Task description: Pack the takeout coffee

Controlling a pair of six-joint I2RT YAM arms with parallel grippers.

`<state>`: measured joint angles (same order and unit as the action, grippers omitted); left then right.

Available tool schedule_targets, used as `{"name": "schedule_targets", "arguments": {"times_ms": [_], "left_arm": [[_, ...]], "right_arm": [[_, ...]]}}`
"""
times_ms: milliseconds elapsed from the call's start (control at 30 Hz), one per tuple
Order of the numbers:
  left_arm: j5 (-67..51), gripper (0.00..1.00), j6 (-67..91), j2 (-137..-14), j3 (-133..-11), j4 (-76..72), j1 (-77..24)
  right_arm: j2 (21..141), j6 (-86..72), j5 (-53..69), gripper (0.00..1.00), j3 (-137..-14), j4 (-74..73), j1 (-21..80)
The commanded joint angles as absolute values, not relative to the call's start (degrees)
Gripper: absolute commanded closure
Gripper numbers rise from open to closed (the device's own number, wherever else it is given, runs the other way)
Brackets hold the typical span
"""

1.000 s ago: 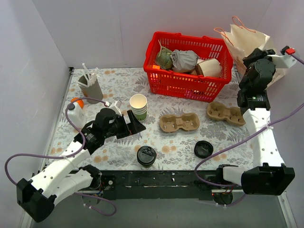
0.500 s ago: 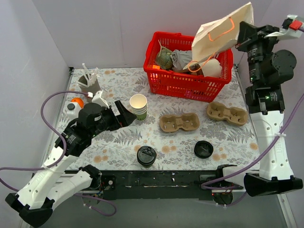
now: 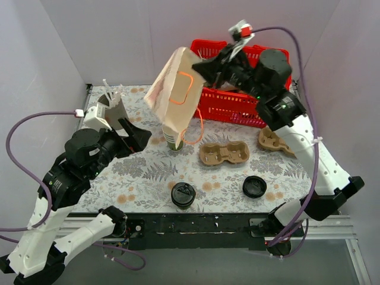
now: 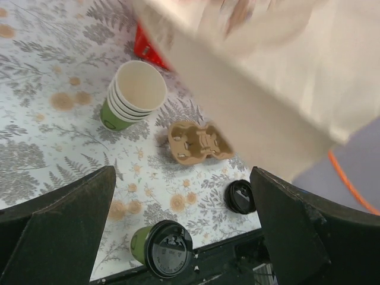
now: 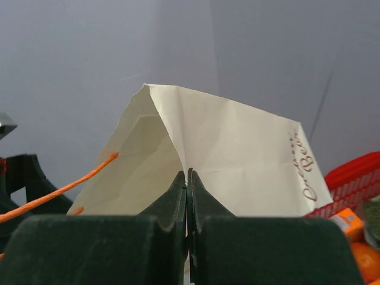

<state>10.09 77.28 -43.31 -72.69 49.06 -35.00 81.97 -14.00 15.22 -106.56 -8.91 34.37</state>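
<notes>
Two grippers in view. Right gripper (image 5: 187, 178) pinched shut on top fold of bag (image 3: 175, 95); bag hanging tilted, left of basket (image 3: 231, 108), over cup stack (image 4: 135, 89). Left gripper (image 3: 135, 132) spread wide, empty, raised well left of basket. Coffee (image 3: 183, 195) upright on worktop (image 3: 142, 172), lidded, well in front of basket.
</notes>
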Motion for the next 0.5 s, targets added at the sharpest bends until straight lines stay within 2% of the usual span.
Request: {"name": "schedule_targets", "arguments": {"times_ms": [0,67,233,467], "left_arm": [[21.3,0.02,75.2,-42.0,-78.7,57.1,-35.1],[28.1,0.02,75.4,-42.0,-82.9,61.3,-35.1],[36.1,0.02,76.4,-40.6,-88.7,66.5,-35.0],[35.5,0.02,76.1,-36.8,-91.4,67.0,-35.0]], "right_arm": [[84.7,-12.3,17.8,0.99,-106.5,-4.8,43.1],[86.7,-12.4,18.8,0.99,-106.5,-3.2,46.7],[94.8,-14.2,18.2,0.99,-107.2,-1.3,52.8],[99.7,-19.0,11.1,0.99,-103.4,-3.9,56.2]]}}
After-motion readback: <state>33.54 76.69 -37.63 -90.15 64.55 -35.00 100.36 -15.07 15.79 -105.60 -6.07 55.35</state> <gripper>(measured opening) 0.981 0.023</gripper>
